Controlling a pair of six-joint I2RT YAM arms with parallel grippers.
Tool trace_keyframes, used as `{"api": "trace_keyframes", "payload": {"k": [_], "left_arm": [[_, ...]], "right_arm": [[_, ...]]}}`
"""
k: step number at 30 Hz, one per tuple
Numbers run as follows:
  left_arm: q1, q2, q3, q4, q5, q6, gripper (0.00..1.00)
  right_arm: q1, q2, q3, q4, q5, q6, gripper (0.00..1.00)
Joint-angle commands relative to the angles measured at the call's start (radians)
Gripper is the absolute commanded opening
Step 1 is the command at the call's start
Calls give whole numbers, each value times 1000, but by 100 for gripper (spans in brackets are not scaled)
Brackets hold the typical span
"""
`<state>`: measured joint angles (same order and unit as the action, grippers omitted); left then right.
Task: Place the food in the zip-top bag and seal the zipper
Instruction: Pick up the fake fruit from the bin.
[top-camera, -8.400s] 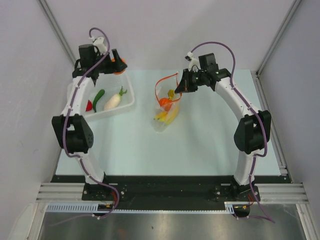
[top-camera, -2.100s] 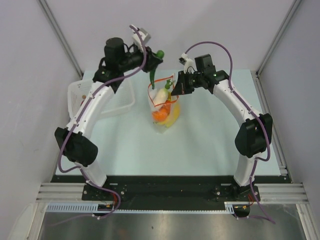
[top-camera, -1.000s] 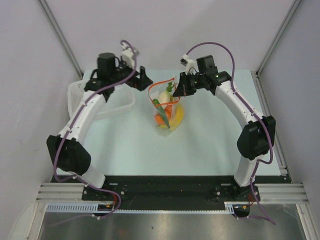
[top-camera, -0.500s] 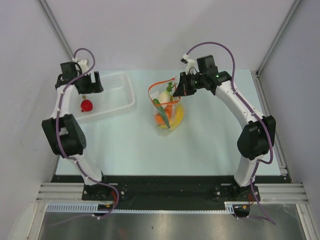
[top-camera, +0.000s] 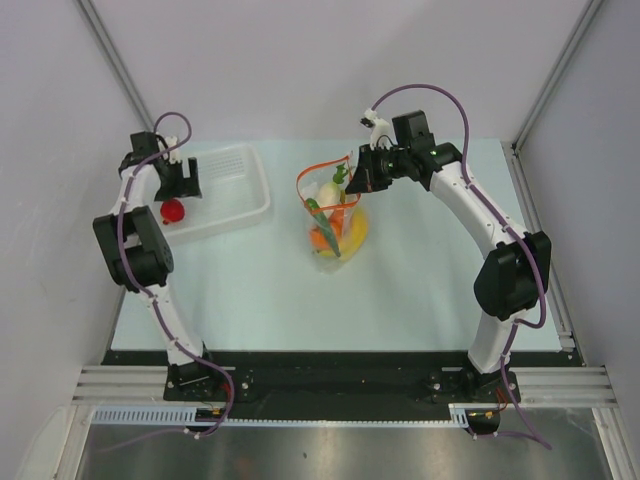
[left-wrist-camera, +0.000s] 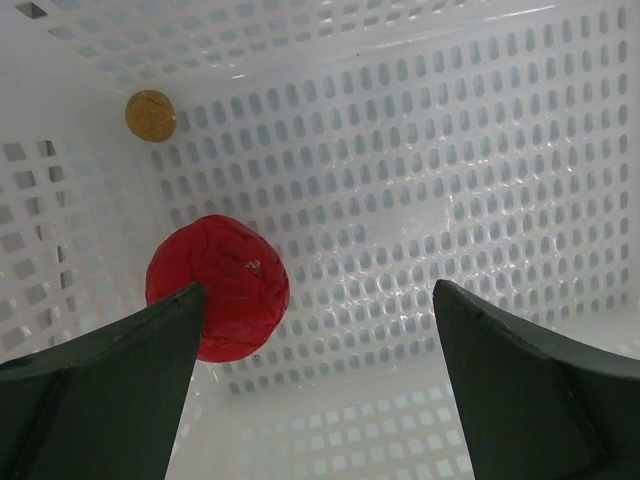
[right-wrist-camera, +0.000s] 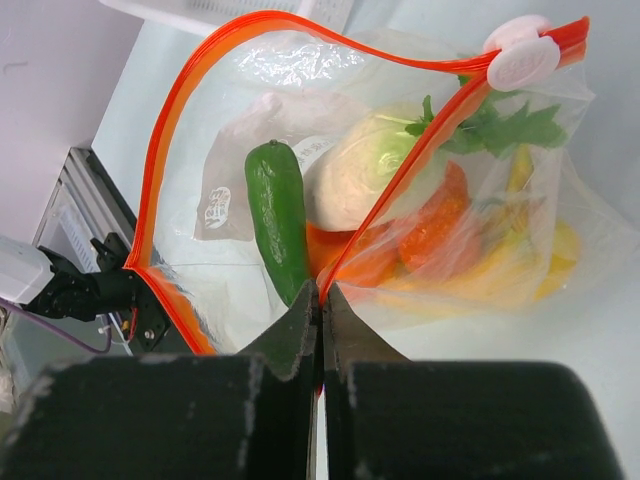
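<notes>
the left gripper (left-wrist-camera: 315, 290) is opened wide and nothing is held; its fingers are spread above the floor of the white tray (left-wrist-camera: 480, 150). the red fruit (left-wrist-camera: 218, 302) is seen just beside the left finger, off the centre line, in a corner of the tray. the right gripper (right-wrist-camera: 320, 290) is closed, with the red-orange zipper (right-wrist-camera: 170, 130) pinched between the fingertips, so that the mouth of the bag (right-wrist-camera: 225, 215) is held up and open. inside the bag, the green pepper (right-wrist-camera: 277, 220), the white radish (right-wrist-camera: 360, 170) and the carrot (right-wrist-camera: 440, 225) are visible, with yellow and orange pieces beneath them; the white slider (right-wrist-camera: 523, 62) is parked at the far end of the zipper. the step in hand is judged to be the pickup of one of the last two pieces of food. for the next move, the left gripper is to be shifted until the fruit is centred between the fingers, lowered, and closed; a round piece may roll away if it is caught off centre. in the top view, the left arm is folded back at the table's left edge, wrist pointed down into the tray; the right arm is arched inward to the table centre.
</notes>
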<state>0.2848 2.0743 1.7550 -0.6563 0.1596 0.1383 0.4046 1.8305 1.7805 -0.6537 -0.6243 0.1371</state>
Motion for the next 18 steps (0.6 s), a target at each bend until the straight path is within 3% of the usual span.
{"api": "trace_keyframes", "payload": {"k": [1, 10, 16, 18], "left_arm": [[4, 59, 23, -3, -57, -28, 100], [2, 92, 29, 14, -158, 6, 99], [-4, 101, 38, -25, -117, 11, 81], [-10, 98, 41, -72, -97, 7, 84]], "right_arm": [[5, -43, 5, 34, 8, -17, 0], [5, -28, 20, 35, 8, -13, 0], [5, -17, 36, 35, 6, -11, 0], [3, -17, 39, 31, 6, -14, 0]]}}
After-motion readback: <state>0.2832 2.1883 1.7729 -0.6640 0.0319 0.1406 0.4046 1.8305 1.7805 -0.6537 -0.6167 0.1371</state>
